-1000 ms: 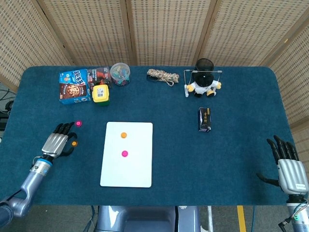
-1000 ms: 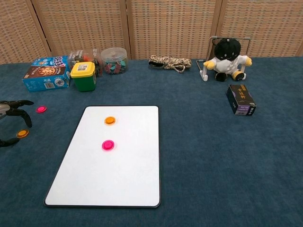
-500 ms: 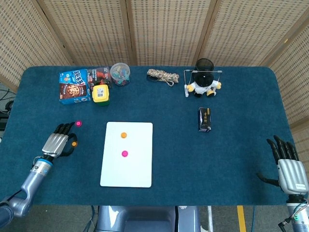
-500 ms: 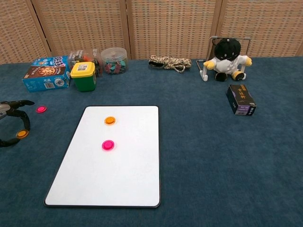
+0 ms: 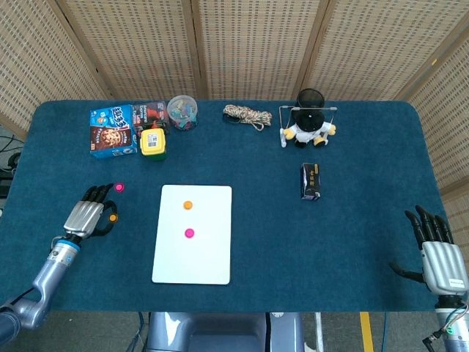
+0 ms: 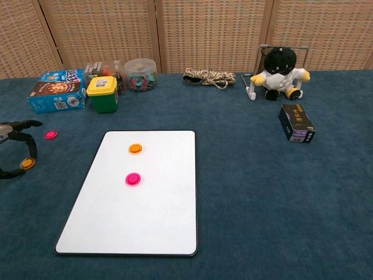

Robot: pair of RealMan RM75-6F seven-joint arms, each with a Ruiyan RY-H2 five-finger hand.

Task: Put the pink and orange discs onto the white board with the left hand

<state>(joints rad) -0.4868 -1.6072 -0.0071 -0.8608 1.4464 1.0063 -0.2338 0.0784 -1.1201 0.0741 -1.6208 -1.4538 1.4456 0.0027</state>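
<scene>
An orange disc (image 5: 113,217) (image 6: 27,163) lies on the blue cloth left of the white board (image 5: 192,264) (image 6: 128,227). My left hand (image 5: 88,216) (image 6: 17,137) pinches this disc between a curled finger and the thumb. A loose pink disc (image 5: 119,188) (image 6: 50,135) sits just beyond the hand. On the board rest another orange disc (image 5: 187,205) (image 6: 135,149) and another pink disc (image 5: 189,233) (image 6: 133,178). My right hand (image 5: 440,257) lies at the near right corner, fingers spread and holding nothing.
Along the far edge stand snack boxes (image 5: 113,130), a yellow-lidded green tub (image 5: 153,144), a clear jar (image 5: 182,112), a rope coil (image 5: 246,114) and a plush toy with a black cup (image 5: 311,123). A small dark box (image 5: 311,181) lies right of the board.
The left hand's finger and thumb have drawn in around the loose orange disc, from standing apart to touching it. The right hand has not moved.
</scene>
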